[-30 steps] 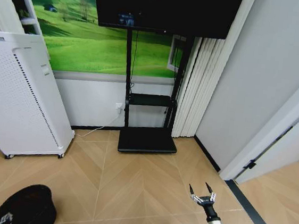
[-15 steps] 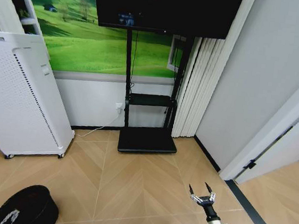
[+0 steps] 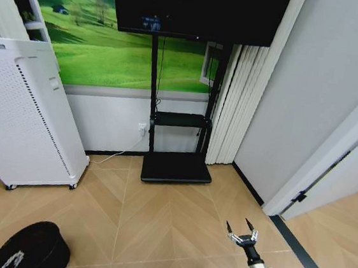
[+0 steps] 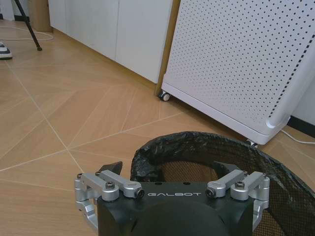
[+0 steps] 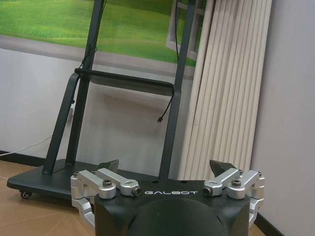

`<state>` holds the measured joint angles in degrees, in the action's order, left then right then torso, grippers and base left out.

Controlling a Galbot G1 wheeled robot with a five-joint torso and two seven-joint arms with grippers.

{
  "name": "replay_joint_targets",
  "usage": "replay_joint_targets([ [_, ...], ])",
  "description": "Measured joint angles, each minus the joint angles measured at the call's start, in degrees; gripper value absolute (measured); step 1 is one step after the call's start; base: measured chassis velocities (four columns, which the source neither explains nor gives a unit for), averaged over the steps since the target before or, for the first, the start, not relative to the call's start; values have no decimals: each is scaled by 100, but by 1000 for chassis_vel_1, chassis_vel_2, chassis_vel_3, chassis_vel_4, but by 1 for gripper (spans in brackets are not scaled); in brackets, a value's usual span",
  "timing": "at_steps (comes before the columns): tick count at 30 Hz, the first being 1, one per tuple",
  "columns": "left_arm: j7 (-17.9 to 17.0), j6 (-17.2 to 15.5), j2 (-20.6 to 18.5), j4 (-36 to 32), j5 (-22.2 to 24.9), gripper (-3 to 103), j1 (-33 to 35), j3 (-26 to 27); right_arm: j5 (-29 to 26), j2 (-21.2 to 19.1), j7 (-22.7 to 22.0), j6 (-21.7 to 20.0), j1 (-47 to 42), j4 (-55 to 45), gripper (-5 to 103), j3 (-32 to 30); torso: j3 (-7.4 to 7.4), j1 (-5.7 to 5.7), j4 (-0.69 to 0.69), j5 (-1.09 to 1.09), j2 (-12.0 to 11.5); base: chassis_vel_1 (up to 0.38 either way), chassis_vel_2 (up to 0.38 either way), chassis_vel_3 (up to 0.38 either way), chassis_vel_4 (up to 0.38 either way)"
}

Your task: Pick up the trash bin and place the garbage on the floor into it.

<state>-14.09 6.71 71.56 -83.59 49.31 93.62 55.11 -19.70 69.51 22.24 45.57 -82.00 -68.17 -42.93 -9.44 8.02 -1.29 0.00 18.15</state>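
Trash bin (image 3: 32, 248) sits on the floor (image 3: 163, 222), left claw (image 4: 172, 184) spread wide over its rim. Right claw (image 3: 241, 233) hovers wide apart, holding nothing

Before us the wooden floor (image 3: 169, 222) lies open from the bottom of the head view up to the TV stand (image 3: 175, 166), whose flat black base blocks the strip along the back wall. On our left the white perforated air purifier (image 3: 20, 117) stands tilted on castors, closing off that side; its white cable (image 3: 116, 156) trails across the floor toward the stand. The trash bin (image 3: 32, 248) sits on the floor at lower left, near the purifier, with bare floor between them. In the left wrist view our left gripper (image 4: 167, 172), fingers spread, hangs at the bin's rim. On our right, the right gripper (image 3: 241, 233), fingers spread, hovers over bare floor, with the grey wall (image 3: 318, 91) and door frame (image 3: 330, 156) limiting room there.
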Motion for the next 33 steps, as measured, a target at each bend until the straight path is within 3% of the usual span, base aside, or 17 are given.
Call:
replay_joint_targets([
  [23, -14, -5, -11, -134, 21, 100, 63, 44, -11, -34, 35, 4, -30, -29, 100, -29, 0, 0, 0, 0, 0, 0, 0, 0, 0],
  [33, 43, 179, -12, -776, -294, 100, 135, 330, -127, -33, 74, 7, -67, -79, 100, -61, 0, 0, 0, 1, 0, 0, 0, 0, 0],
])
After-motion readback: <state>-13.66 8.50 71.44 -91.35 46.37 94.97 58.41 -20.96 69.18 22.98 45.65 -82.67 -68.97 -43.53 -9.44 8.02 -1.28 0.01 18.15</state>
